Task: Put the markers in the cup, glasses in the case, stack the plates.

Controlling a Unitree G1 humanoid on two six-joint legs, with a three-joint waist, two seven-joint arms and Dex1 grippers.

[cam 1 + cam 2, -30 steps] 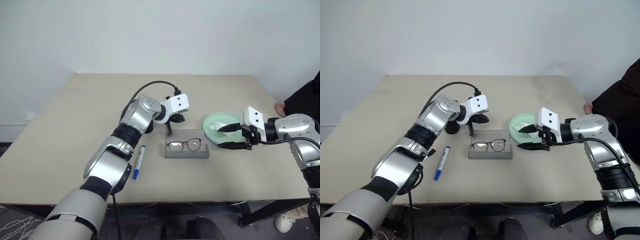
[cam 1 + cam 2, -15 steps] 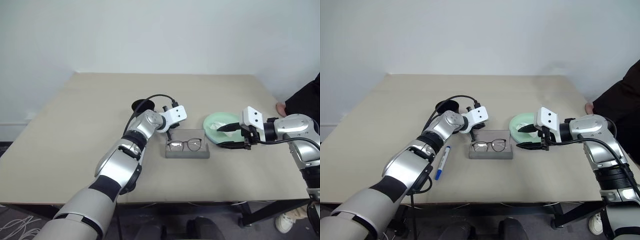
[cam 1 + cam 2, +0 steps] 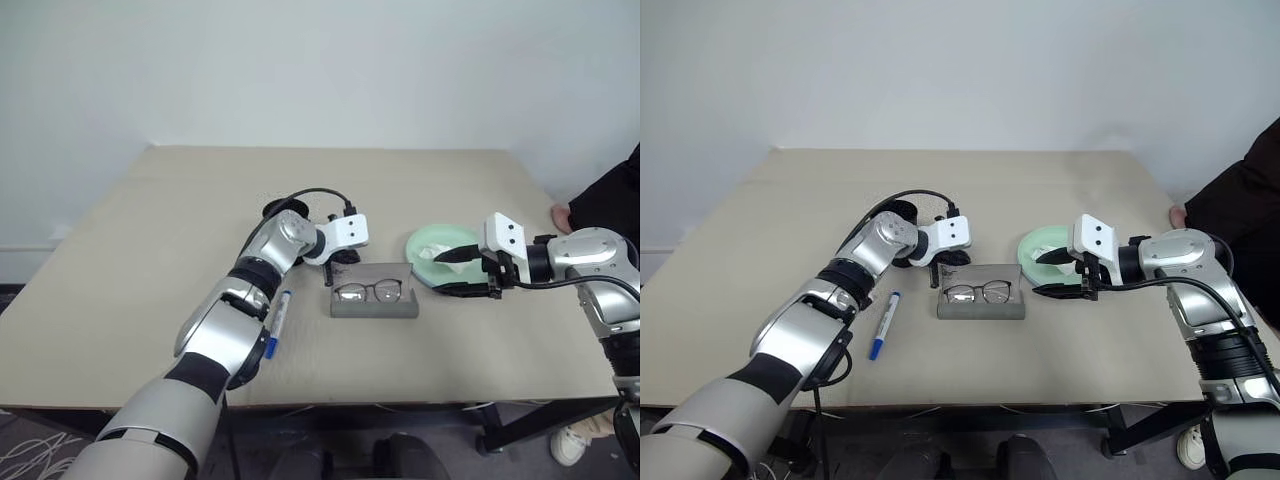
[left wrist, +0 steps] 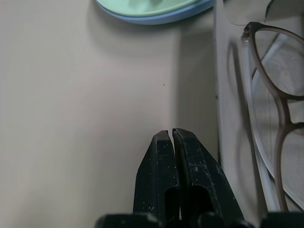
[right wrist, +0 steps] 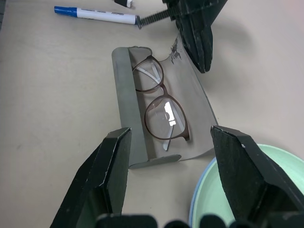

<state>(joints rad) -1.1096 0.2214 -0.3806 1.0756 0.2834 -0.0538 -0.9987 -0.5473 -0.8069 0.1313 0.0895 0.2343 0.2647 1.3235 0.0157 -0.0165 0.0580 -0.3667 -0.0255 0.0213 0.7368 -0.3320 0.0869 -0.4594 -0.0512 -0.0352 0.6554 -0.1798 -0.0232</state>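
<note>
On the bench [image 3: 1060,180]: one blue-capped marker [image 3: 883,325], one pair of glasses [image 3: 978,292] in one grey case [image 3: 980,308], two stacked plates, mint green [image 3: 1038,243] on light blue [image 5: 202,186], one white tissue [image 3: 436,251], one black cup [image 3: 278,209].

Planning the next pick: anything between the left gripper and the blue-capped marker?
Nothing visible. The blue-capped marker lies on bare table, apart from the case. The left gripper, shut, sits beside the case; only the left arm itself hangs over that stretch.
</note>
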